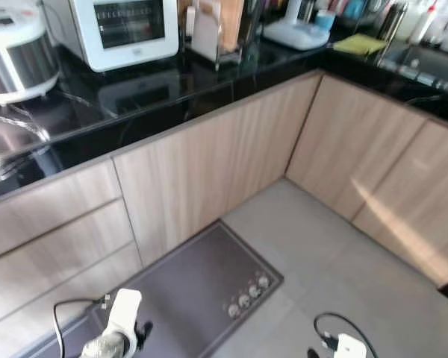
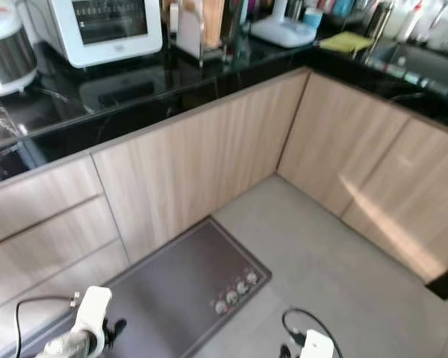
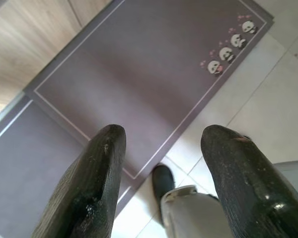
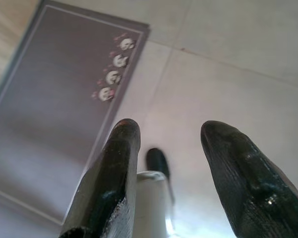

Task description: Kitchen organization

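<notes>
A black counter [image 1: 209,82] wraps an L-shaped kitchen corner above pale wood cabinets [image 1: 209,171], seen from the robot's head. At far left on the counter stands a rice cooker [image 1: 11,48], with a white oven [image 1: 119,30] just to its right, then a rack [image 1: 216,33] of boards, a white appliance base [image 1: 295,33] and a yellow cloth [image 1: 358,45] near the sink at far right. On the grey tiled floor [image 1: 343,261] before the cabinets lies a dark mat [image 1: 187,291] with a row of four small panda figures [image 1: 248,295] at its right corner. Both arms hang low at the near edge of the scene. The left tool [image 3: 161,148] points down over the mat's edge, its two black fingers [image 3: 97,183] spread apart with nothing between them. The right tool [image 4: 169,144] hangs over bare tile just right of the mat, its fingers [image 4: 238,173] likewise apart and holding nothing. A robot foot [image 3: 164,181] shows beneath each tool.
</notes>
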You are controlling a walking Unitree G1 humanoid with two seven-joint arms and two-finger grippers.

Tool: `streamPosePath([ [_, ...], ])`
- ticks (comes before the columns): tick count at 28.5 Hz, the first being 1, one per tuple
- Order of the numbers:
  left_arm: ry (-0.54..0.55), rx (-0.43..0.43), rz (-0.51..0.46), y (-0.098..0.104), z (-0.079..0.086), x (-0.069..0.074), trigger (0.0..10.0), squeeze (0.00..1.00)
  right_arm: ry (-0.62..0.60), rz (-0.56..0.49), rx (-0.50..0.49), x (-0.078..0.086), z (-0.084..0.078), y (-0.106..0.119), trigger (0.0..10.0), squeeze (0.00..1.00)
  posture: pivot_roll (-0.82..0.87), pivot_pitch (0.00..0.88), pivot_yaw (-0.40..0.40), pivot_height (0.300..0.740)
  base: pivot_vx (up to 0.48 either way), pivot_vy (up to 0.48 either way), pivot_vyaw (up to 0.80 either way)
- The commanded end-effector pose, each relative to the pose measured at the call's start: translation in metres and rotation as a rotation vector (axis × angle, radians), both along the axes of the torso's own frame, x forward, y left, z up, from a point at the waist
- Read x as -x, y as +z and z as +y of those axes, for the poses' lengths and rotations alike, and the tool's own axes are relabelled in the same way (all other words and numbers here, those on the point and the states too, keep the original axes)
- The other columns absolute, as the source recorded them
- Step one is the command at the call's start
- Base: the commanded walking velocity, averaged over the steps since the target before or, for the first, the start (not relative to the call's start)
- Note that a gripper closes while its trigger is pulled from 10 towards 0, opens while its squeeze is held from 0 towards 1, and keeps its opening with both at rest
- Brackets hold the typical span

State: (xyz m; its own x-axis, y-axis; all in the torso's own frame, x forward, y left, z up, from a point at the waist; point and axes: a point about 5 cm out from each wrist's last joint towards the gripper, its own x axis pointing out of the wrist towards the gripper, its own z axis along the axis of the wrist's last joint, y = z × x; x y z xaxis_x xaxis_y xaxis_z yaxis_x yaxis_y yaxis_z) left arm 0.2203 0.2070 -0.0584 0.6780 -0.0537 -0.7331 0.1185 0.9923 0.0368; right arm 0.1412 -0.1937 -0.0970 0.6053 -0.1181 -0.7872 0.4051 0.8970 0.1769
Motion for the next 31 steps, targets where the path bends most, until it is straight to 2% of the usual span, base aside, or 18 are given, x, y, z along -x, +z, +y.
streamPosePath([
  [1,0.014,0.005,0.009,-0.0017,-0.0002,0.0024,10.0,0.00,-0.001,-0.002,0.007,0.0012,-0.0027,0.0001,10.0,0.00,0.28,0.059,-0.100,0.740,0.000,0.000,0.00],
  [6,0.020,0.027,-0.009,-0.0030,-0.0069,0.0036,10.0,0.00,0.013,0.006,0.028,0.0045,-0.0101,0.0002,10.0,0.00,0.27,0.078,-0.125,0.740,0.000,-0.288,0.00],
  [31,0.016,0.024,-0.004,-0.0032,-0.0061,0.0040,10.0,0.00,0.012,0.007,0.022,0.0049,-0.0093,-0.0001,10.0,0.00,0.27,0.080,-0.122,0.740,0.000,-0.266,0.00],
])
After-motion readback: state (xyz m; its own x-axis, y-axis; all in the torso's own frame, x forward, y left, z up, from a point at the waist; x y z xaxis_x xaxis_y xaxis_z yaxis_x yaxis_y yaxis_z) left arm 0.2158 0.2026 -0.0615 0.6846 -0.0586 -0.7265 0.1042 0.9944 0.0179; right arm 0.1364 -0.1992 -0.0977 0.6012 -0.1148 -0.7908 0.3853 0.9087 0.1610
